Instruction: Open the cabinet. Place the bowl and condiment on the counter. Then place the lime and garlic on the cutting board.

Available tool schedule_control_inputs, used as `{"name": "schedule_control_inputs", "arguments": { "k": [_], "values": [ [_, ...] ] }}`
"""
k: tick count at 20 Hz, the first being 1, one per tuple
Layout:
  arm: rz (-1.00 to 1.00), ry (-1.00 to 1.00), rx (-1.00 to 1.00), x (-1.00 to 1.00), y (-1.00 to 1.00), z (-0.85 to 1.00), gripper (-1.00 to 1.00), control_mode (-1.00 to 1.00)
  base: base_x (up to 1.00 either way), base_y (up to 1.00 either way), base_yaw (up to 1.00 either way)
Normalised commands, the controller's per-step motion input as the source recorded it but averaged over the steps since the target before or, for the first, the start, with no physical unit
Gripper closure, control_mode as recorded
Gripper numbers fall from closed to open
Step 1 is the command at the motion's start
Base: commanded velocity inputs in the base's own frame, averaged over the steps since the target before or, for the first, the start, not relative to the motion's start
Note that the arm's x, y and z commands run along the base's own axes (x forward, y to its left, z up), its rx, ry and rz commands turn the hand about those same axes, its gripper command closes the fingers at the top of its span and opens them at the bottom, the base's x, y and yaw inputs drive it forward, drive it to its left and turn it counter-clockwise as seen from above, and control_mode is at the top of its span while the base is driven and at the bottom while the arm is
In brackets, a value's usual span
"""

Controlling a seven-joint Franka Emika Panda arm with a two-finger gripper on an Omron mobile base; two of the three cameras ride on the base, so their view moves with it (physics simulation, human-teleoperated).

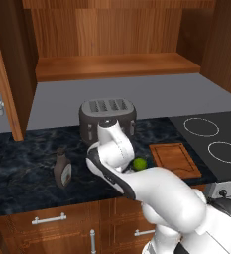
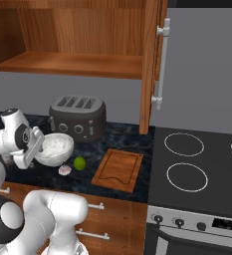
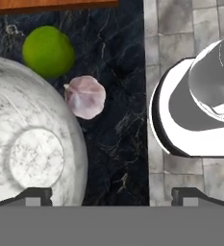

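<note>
The bowl (image 2: 54,148) sits on the counter (image 2: 118,137), just in front of the toaster (image 2: 78,117). The garlic (image 3: 86,96) and lime (image 3: 48,51) lie just beside the bowl, toward the cutting board (image 2: 119,170). The condiment (image 1: 62,168) stands to the left of the bowl. Above the bowl, the gripper (image 3: 111,196) has its jaws spread wide and empty, so the unloading looks done. Next it probably needs to shift over the garlic or lime and descend.

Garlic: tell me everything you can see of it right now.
The garlic is a small pale bulb, white-pink with a purplish tinge and faint ribs marking its cloves. It lies loose on the dark marbled counter, near the front edge, between the lime and the stone-look bowl, right beside the bowl's rim. Nothing grips it, and it is not yet on the cutting board.
</note>
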Motion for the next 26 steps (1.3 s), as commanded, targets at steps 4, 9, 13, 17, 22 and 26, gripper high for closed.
{"name": "schedule_control_inputs", "arguments": {
  "k": [4,9,13,17,22,26],
  "values": [
    [-0.01,0.00,0.01,-0.38,-0.16,0.26,-1.00,-1.00,0.00,0.00,0.00],
    [-0.06,0.00,0.01,-0.35,-0.21,0.23,-1.00,-1.00,0.00,0.00,0.00],
    [-0.12,0.00,0.00,-0.40,-0.14,0.26,-1.00,-1.00,0.00,0.00,0.00],
    [-0.16,-0.01,0.00,-0.34,-0.14,0.27,-1.00,-1.00,0.00,0.00,0.00],
    [-0.18,-0.02,0.00,-0.22,-0.19,0.28,-1.00,-1.00,0.00,0.00,0.00],
    [-0.18,-0.02,0.00,-0.17,-0.27,0.24,-1.00,-1.00,0.00,0.00,0.00]
  ]
}}
